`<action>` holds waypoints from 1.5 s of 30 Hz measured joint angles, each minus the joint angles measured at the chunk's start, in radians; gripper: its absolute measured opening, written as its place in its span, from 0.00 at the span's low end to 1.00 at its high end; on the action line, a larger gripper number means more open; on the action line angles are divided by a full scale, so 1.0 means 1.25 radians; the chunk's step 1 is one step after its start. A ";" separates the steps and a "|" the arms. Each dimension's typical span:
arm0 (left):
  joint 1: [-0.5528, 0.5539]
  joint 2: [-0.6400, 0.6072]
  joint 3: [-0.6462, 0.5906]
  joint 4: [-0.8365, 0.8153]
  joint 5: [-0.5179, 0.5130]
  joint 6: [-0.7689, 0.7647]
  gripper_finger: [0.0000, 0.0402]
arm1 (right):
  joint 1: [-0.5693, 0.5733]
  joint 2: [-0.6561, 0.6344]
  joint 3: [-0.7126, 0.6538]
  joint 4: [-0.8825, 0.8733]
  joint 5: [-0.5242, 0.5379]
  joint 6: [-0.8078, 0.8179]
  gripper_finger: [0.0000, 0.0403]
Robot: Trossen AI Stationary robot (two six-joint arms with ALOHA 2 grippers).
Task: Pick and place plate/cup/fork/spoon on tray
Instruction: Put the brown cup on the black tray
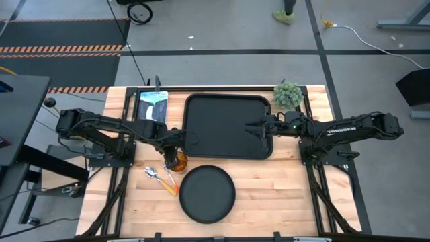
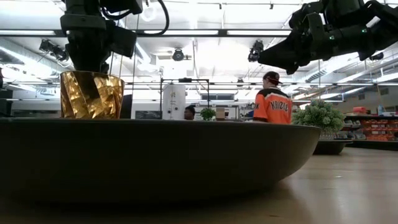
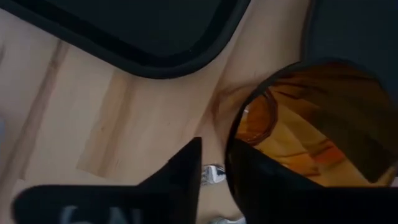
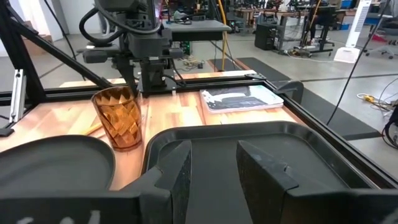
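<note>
The amber cup (image 1: 178, 162) stands between the black tray (image 1: 222, 121) and the round black plate (image 1: 207, 193); it also shows in the right wrist view (image 4: 120, 118). My left gripper (image 1: 176, 149) is closing on it. The plate hides the cup's base in the low view (image 2: 92, 94). The orange-handled fork and spoon (image 1: 162, 179) lie together on the table left of the plate. My right gripper (image 1: 254, 128) is open and empty over the tray's right half. My left gripper is closing on the cup's rim (image 3: 231, 134) on the side toward the table's far edge, with one finger (image 3: 261, 180) inside the cup and the other (image 3: 186, 168) outside. The fingers come from above, pointing down. The cup is upright; its base is on the table.
A small green potted plant (image 1: 287, 94) stands at the tray's far right corner. A flat blue-and-white packet (image 1: 153, 106) lies left of the tray. Black frame rails run along the table's sides. A person in an orange shirt (image 2: 272, 104) stands in the room beyond.
</note>
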 joint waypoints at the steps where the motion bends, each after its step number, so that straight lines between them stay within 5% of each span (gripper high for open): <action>1: 0.000 0.000 0.000 0.000 0.001 -0.004 0.18 | 0.000 0.000 0.000 0.000 0.000 0.000 0.33; 5: 0.006 0.000 0.001 -0.017 0.004 -0.021 0.04 | 0.000 0.000 0.000 0.000 0.000 0.000 0.33; 9: 0.033 0.001 0.019 -0.051 0.040 -0.015 0.04 | 0.000 0.000 0.000 0.001 0.000 0.006 0.33; 19: 0.150 0.034 0.285 -0.117 -0.034 0.151 0.03 | 0.000 0.000 0.000 -0.001 0.024 0.024 0.33; 37: 0.390 0.587 0.805 -0.172 0.022 0.463 0.04 | 0.053 0.000 0.000 -0.110 0.091 0.049 0.33; 45: 0.422 0.693 0.887 -0.178 0.045 0.531 0.06 | 0.074 0.000 0.000 -0.109 0.105 0.052 0.33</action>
